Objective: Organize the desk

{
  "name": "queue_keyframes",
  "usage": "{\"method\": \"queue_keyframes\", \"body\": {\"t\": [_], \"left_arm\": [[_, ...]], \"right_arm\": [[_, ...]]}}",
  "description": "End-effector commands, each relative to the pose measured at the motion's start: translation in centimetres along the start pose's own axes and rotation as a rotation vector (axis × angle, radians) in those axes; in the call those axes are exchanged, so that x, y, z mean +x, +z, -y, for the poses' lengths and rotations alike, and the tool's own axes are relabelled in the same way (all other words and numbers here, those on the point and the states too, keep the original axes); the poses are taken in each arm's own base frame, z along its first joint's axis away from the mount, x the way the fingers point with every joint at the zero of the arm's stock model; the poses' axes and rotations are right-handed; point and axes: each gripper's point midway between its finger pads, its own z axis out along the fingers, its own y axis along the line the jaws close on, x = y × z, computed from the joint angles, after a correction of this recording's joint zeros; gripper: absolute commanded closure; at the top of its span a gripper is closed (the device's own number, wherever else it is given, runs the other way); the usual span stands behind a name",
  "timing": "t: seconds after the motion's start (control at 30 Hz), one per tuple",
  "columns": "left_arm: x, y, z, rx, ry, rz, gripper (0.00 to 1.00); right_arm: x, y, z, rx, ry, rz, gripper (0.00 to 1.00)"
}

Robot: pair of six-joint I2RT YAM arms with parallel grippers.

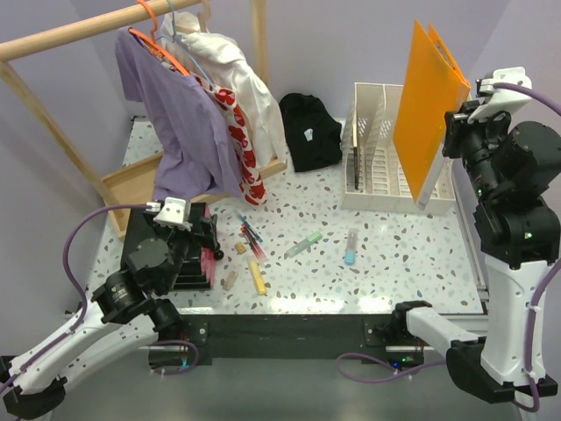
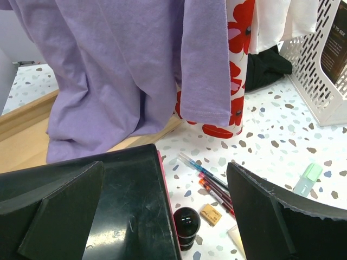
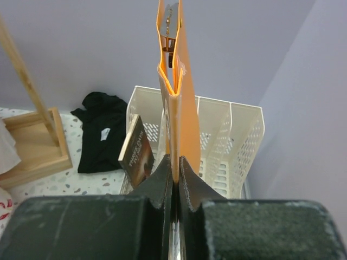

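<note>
Orange folder [image 1: 428, 110] held above the white file rack [image 1: 377, 175] on the desk [image 1: 403, 263].
Clamped by the right gripper [image 3: 174, 162]; left gripper [image 2: 168, 211] spread wide, well left of the rack.

Roomiest bit of the desk [image 1: 421, 263] is the front-right corner — bare all the way up to the white file rack [image 1: 379, 149] at the back edge. Over that rack an orange folder [image 1: 427, 105] is up on edge, blocking the way in from above. Back-left corner is curtained by a hanging purple shirt [image 1: 180, 123]. Middle front has pens [image 1: 252, 237], a green highlighter [image 1: 303, 245] and 1 yellow marker [image 1: 257, 277] — tight gaps only.
</note>
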Motion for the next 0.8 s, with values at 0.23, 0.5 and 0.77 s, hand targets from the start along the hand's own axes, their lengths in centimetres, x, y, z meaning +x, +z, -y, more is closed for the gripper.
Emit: {"method": "queue_keyframes", "body": {"t": [0.23,0.5,0.77], "left_arm": [[-1.1,-0.1,0.0,0.008,-0.040,0.042,0.00],[-0.9,-0.1,0.0,0.003,-0.034,0.037,0.00],[-0.6,0.3,0.2,0.002,-0.021,0.023,0.00]], "right_arm": [[-1.4,5.8,1.0,0.088,0.062,0.151,1.00],[-0.3,10.2,-0.7,0.013,0.106,0.151,1.00],[-0.2,11.7,-1.5,-0.041,0.205,0.151,1.00]]}}
